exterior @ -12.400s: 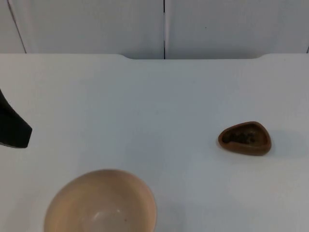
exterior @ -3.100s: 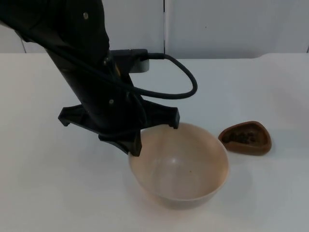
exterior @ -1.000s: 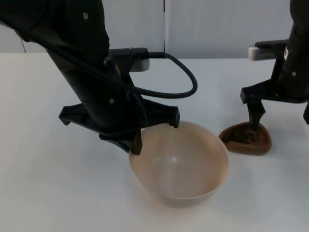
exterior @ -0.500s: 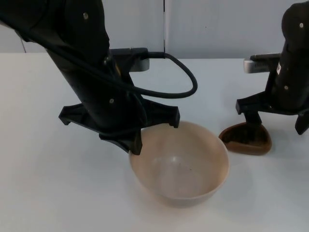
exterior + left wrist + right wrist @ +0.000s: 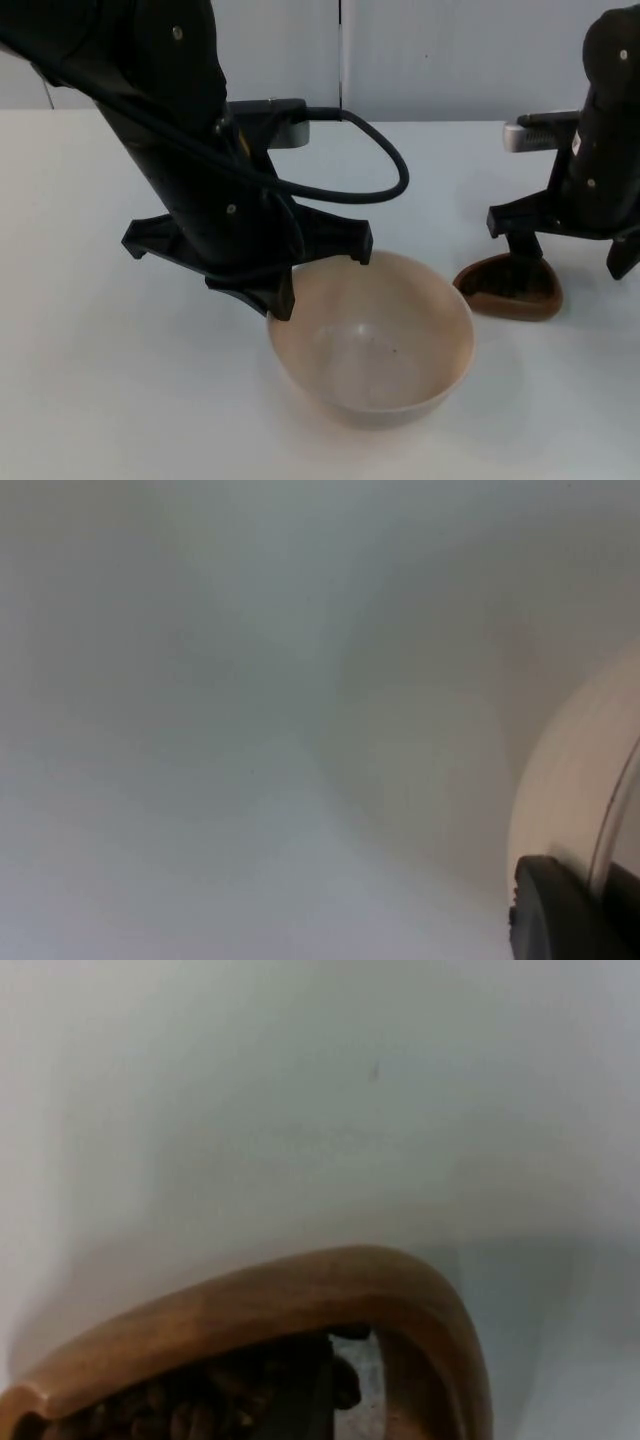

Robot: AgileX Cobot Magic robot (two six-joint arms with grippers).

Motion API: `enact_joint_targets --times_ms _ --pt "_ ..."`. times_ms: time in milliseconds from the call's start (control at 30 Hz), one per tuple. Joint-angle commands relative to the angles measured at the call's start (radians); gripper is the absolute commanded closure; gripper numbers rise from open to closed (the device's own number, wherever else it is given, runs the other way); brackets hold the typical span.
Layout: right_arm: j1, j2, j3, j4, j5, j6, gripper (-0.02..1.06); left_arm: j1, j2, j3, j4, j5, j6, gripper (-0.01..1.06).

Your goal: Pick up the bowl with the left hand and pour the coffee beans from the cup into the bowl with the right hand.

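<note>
The left gripper (image 5: 283,297) is clamped on the far-left rim of the beige bowl (image 5: 372,340). The right gripper (image 5: 527,262) is at the brown wooden cup (image 5: 510,288), just right of the bowl, one fingertip (image 5: 295,1400) inside among the coffee beans (image 5: 200,1405). How far its fingers are parted cannot be told.

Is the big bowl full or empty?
Almost empty. The top view shows the bowl's pale inside bare but for a dark speck; the beans sit in the cup.
</note>
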Motion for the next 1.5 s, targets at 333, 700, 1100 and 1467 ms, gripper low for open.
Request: enact_joint_targets --times_ms 333,700,1100,1467 --pt "0.005 0.002 0.074 -0.005 -0.071 -0.003 0.31 -0.005 -0.016 -0.002 0.002 -0.007 -0.008 1.05" --pt "0.005 0.002 0.074 0.004 -0.084 0.005 0.7 -0.005 -0.016 -0.002 -0.001 -0.007 -0.008 1.05" --pt "0.005 -0.012 0.074 0.005 -0.084 0.005 1.04 -0.005 -0.016 -0.002 -0.001 -0.007 -0.008 1.05" --pt "0.005 -0.092 0.069 0.001 -0.065 -0.004 1.04 -0.005 -0.016 -0.002 -0.001 -0.007 -0.008 1.05"
